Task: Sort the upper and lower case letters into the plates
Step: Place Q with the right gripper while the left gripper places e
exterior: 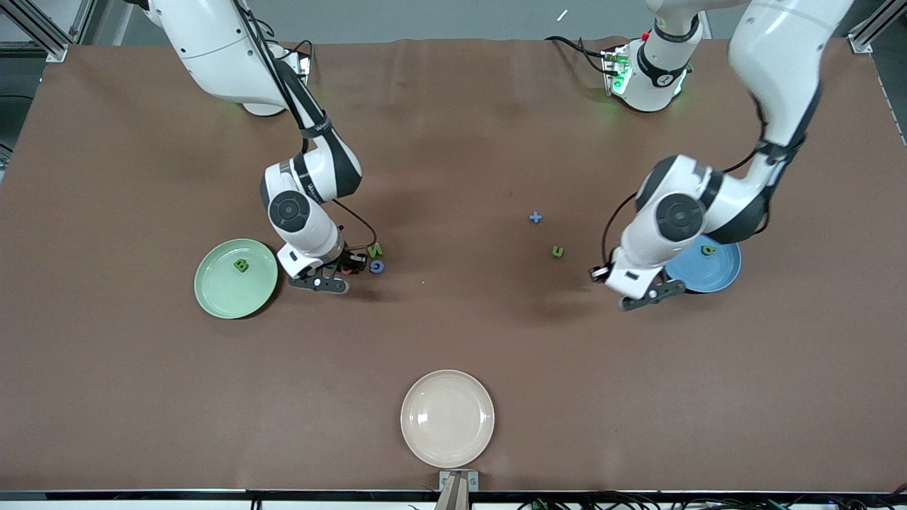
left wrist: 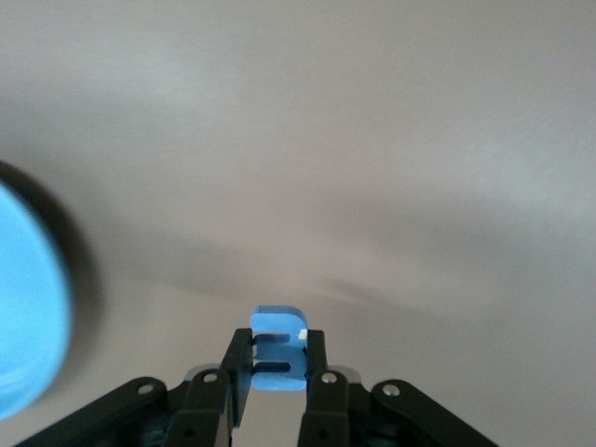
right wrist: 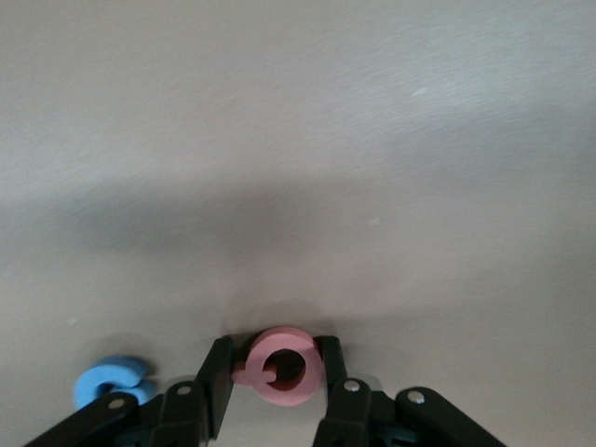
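Observation:
My right gripper [exterior: 345,269] is low at the table beside the mint green plate [exterior: 220,301], which holds a green letter [exterior: 241,265]. Its fingers are shut on a pink-red round letter [right wrist: 287,365]. A blue letter [exterior: 377,266] and a green letter [exterior: 375,249] lie right beside it; the blue one also shows in the right wrist view [right wrist: 116,382]. My left gripper [left wrist: 277,349] is shut on a blue letter [left wrist: 277,358], over the table next to the bright blue plate [exterior: 716,273], which holds a green letter [exterior: 708,249]. A blue cross [exterior: 536,218] and a green letter [exterior: 558,251] lie mid-table.
A cream-beige plate [exterior: 447,418] sits near the table's front edge, nearest the front camera. The bright blue plate's rim shows at the edge of the left wrist view [left wrist: 28,307]. Brown table surface lies between the two arms.

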Tool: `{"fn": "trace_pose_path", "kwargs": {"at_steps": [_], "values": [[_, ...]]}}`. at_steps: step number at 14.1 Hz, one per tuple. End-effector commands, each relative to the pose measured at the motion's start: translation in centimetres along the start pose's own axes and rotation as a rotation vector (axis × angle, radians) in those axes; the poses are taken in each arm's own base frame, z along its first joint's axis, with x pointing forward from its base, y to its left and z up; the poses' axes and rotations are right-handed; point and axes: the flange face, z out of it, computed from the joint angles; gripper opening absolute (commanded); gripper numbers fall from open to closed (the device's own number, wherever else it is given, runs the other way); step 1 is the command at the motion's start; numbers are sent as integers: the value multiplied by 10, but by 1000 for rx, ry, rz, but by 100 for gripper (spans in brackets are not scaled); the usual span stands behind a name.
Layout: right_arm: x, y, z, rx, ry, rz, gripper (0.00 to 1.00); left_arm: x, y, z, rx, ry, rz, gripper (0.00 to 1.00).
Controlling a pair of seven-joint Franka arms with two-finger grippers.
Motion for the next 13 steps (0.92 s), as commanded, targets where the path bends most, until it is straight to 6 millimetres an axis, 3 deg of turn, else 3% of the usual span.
{"fn": "trace_pose_path", "kwargs": {"at_steps": [1,4,8,10,13], "values": [[27,36,-36,-10,-54,-18,0,-22,-56,5,28,-26,96,14],[57,95,-69,-4,-89,-101,0,-25,-114,33,80,-13,143,14],[84,184,-69,-20,-79,-230,0,-25,-160,60,88,-1,197,14],[80,196,-58,-23,-83,-231,1,-22,-181,64,85,-16,226,14],[73,208,-40,-24,-74,-213,1,-23,-196,75,70,-45,230,15]]}}
